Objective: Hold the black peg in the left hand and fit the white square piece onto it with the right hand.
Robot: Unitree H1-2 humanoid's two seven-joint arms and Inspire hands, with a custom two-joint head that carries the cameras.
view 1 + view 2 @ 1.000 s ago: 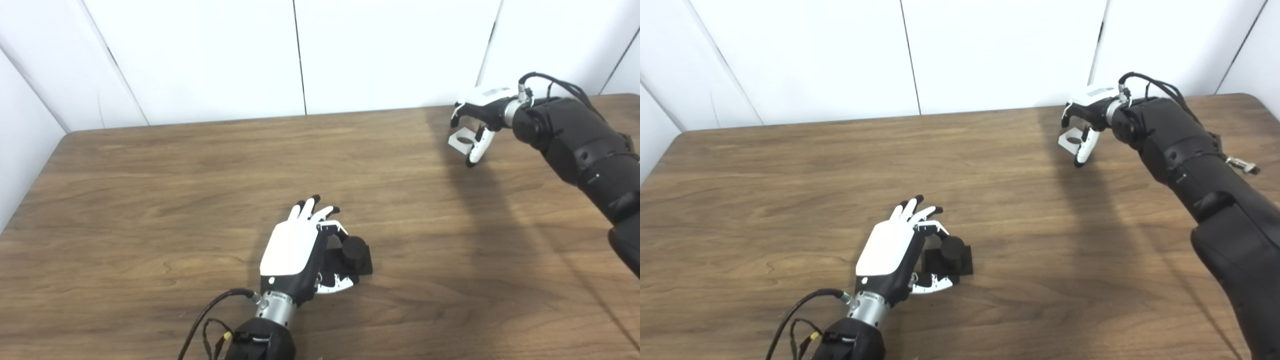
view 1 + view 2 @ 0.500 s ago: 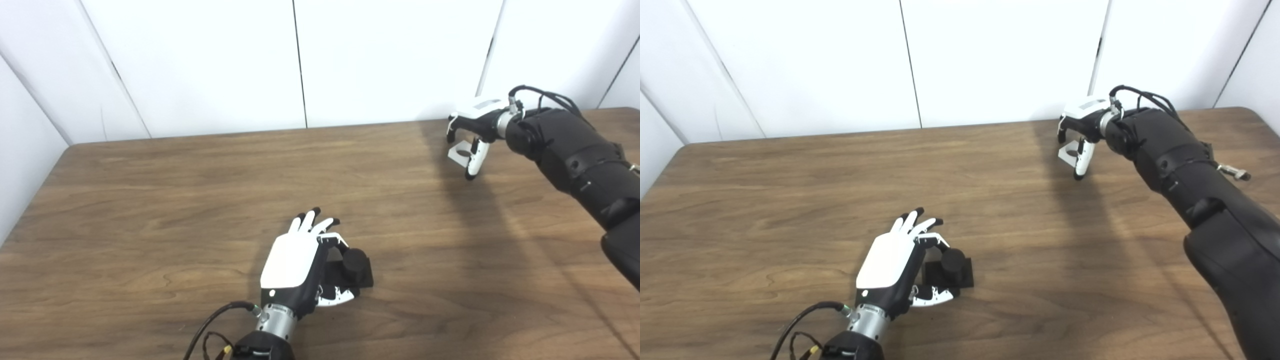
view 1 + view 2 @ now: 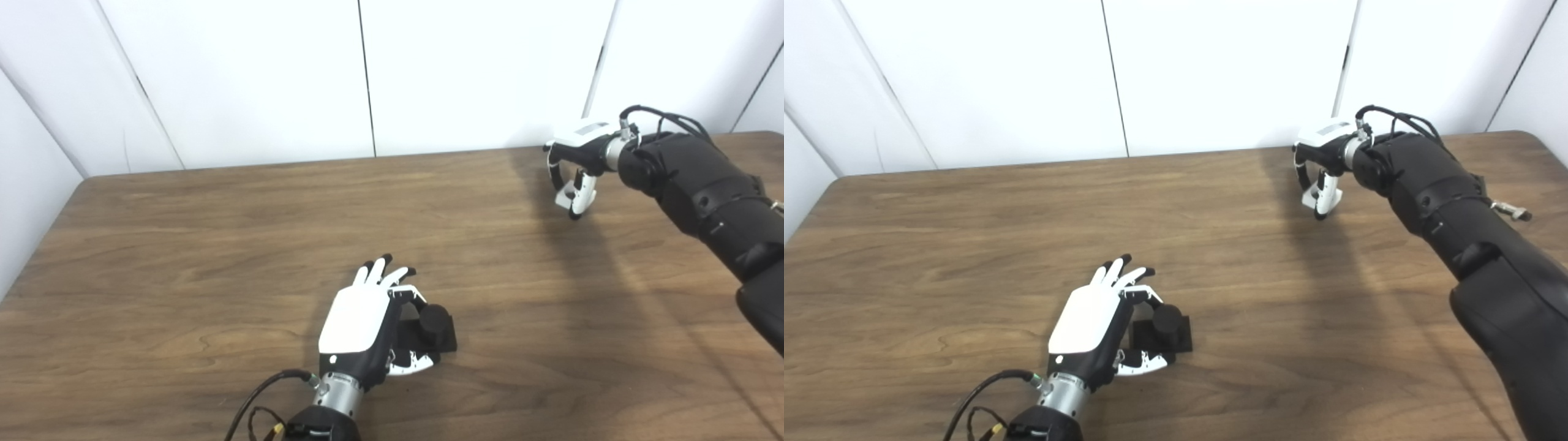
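While the left hand (image 3: 358, 324) lies low on the brown desk (image 3: 184, 245) near the 6 o'clock edge, its fingers (image 3: 383, 269) are stretched out toward 12 o'clock and spread apart, and the black peg is between its index finger and thumb. The black peg (image 3: 433, 320) is seen just beside this hand, at its 3 o'clock side. It is a short round post standing upright on a flat black square base, and the base rests on the desk. The thumb is curled near the base, but it cannot be told whether the peg is touched. Far away, toward 2 o'clock and close to the white wall (image 3: 245, 73), the right hand (image 3: 576, 168) is held at the end of a long black arm (image 3: 704, 190). Its fingers are curled down and closing around the white square piece (image 3: 1312, 198). Only a small white part of the piece can be seen between the fingers and the thumb. The piece and the peg are well apart.
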